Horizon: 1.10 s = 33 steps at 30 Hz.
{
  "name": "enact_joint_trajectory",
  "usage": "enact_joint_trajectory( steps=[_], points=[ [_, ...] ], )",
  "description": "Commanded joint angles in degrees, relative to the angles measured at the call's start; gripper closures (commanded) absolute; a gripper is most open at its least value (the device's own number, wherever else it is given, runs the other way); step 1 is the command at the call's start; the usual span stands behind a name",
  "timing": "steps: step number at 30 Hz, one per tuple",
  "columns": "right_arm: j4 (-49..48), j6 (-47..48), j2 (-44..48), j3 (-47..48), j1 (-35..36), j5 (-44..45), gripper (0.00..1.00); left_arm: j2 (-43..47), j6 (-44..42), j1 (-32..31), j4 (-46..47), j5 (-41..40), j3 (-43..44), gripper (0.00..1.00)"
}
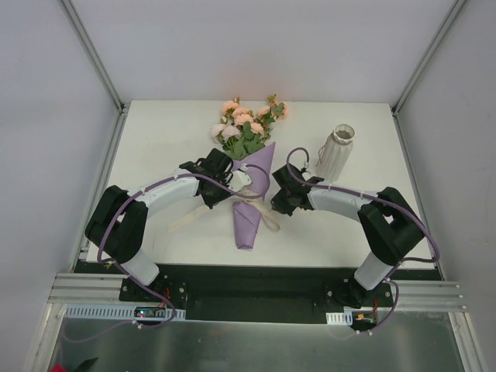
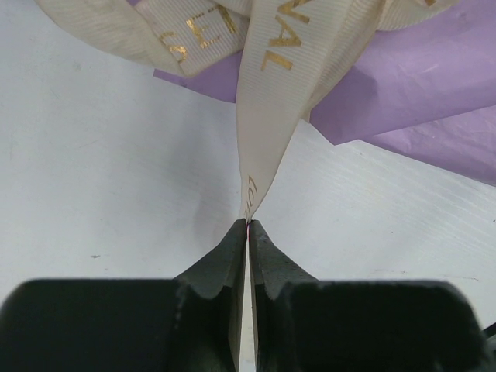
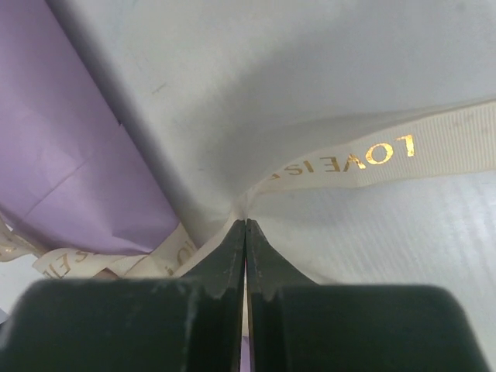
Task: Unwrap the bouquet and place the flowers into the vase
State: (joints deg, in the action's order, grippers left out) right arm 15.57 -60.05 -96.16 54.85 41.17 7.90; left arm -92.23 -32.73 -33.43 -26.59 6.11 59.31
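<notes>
Bouquet (image 1: 262,164) lies between left end effector (image 2: 247,225) and right end effector (image 3: 245,223), each pinching ribbon (image 2: 267,116).

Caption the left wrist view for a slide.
Left end effector shut on cream gold-lettered ribbon beside purple wrapping paper.

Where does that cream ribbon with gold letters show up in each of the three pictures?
Top external: the cream ribbon sits near picture centre, tied round the wrapping.
Left wrist: centre, hanging from the top edge into the shut left end effector.
Right wrist: from the right edge to the shut right end effector.
Shared landmark: purple paper.
</notes>
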Motion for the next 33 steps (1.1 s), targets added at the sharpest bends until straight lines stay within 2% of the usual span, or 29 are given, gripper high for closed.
enact_joint_trajectory(
  steps=[1,8,13,18,24,28,33],
  points=[
    [1.56,-0.42,5.79,-1.59,-1.61,4.66,0.99,1.96,-0.40,-0.23,-3.11,-0.84,1.77,0.97],
    [4.03,2.13,12.57,-5.27,-8.28,7.48,0.99,3.72,1.18,3.72,-5.49,0.04,5.11,1.00],
    [4.20,3.36,18.00,-9.49,-13.39,7.74,0.99,6.70,3.11,10.38,-7.33,2.15,7.92,1.00],
    [8.33,7.13,25.83,-11.25,-17.52,13.88,0.99,10.22,3.38,17.86,-7.87,1.19,8.46,1.00],
    [13.78,13.64,38.04,-11.69,-24.19,18.11,0.99,13.12,3.37,26.39,-7.60,-4.08,7.40,1.00],
    [13.96,17.33,40.61,-12.84,-34.54,13.64,0.99,13.21,4.95,30.17,-7.16,-9.35,8.27,1.00],
    [16.67,19.36,41.31,-12.49,-37.30,14.06,0.99,13.12,7.50,33.07,-5.85,-14.53,8.54,1.00]
  ],
)
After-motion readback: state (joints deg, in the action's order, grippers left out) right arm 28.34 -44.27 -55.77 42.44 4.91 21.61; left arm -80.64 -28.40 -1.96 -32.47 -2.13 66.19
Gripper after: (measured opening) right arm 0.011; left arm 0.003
